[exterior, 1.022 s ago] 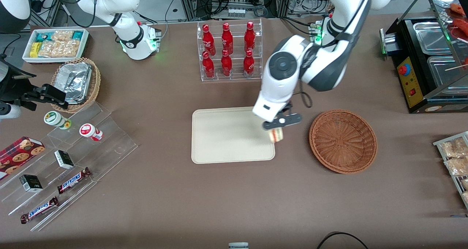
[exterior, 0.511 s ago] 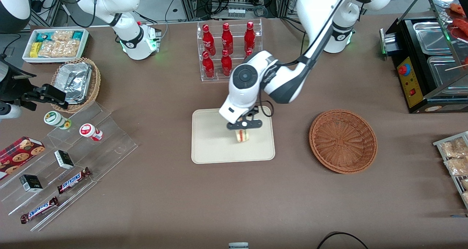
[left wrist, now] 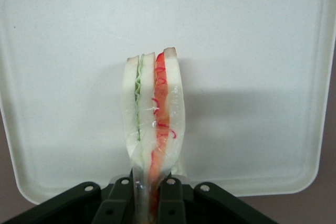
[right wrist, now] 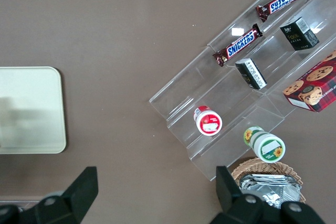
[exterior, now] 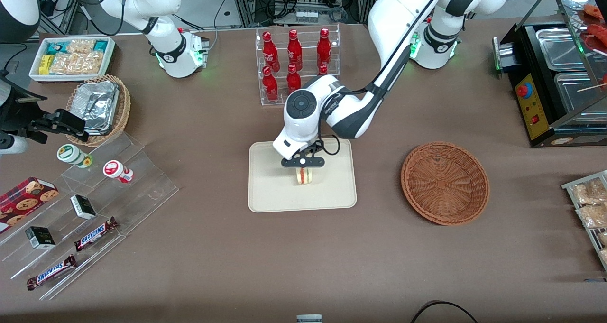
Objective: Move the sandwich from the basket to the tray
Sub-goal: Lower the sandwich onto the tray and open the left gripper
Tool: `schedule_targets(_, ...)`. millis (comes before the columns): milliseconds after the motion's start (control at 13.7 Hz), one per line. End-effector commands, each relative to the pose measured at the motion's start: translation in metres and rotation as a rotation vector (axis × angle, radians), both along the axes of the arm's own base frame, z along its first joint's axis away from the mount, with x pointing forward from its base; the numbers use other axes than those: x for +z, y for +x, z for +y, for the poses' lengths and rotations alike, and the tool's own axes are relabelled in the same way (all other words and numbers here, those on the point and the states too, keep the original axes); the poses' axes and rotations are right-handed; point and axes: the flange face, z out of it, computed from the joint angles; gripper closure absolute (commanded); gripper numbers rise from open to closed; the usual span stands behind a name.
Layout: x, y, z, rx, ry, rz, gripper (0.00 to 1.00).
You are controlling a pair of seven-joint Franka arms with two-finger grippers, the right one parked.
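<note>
My left gripper [exterior: 303, 167] hangs over the middle of the cream tray [exterior: 270, 195], shut on the sandwich [exterior: 303, 176]. In the left wrist view the wedge of white bread [left wrist: 152, 114] with green and red filling stands on edge, its wrapped end pinched between the two black fingers [left wrist: 170, 200], and the tray [left wrist: 252, 51] fills the background below it. The reddish-brown wicker basket [exterior: 445, 182] sits empty on the table beside the tray, toward the working arm's end.
A clear rack of red bottles [exterior: 296, 67] stands farther from the front camera than the tray. Stepped acrylic shelves with snack bars and cups [exterior: 90, 204] lie toward the parked arm's end, with a foil-tray basket [exterior: 99, 106] and a white snack bin [exterior: 72, 57]. A black warmer [exterior: 555, 81] stands past the basket.
The left gripper carried the sandwich from the tray's edge nearest the basket to over the tray's middle, and it looks lower now.
</note>
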Motion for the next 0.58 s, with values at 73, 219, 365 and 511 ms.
schedule_targets(73, -0.027, 0.011, -0.011, -0.03, 0.009, -0.04, 0.95)
schedule_targets(219, -0.026, 0.004, -0.019, -0.045, 0.003, -0.046, 0.95)
schedule_targets(365, -0.027, 0.004, -0.021, -0.047, -0.009, -0.055, 0.94)
schedule_targets(511, -0.038, 0.004, -0.021, -0.043, -0.007, -0.053, 0.01)
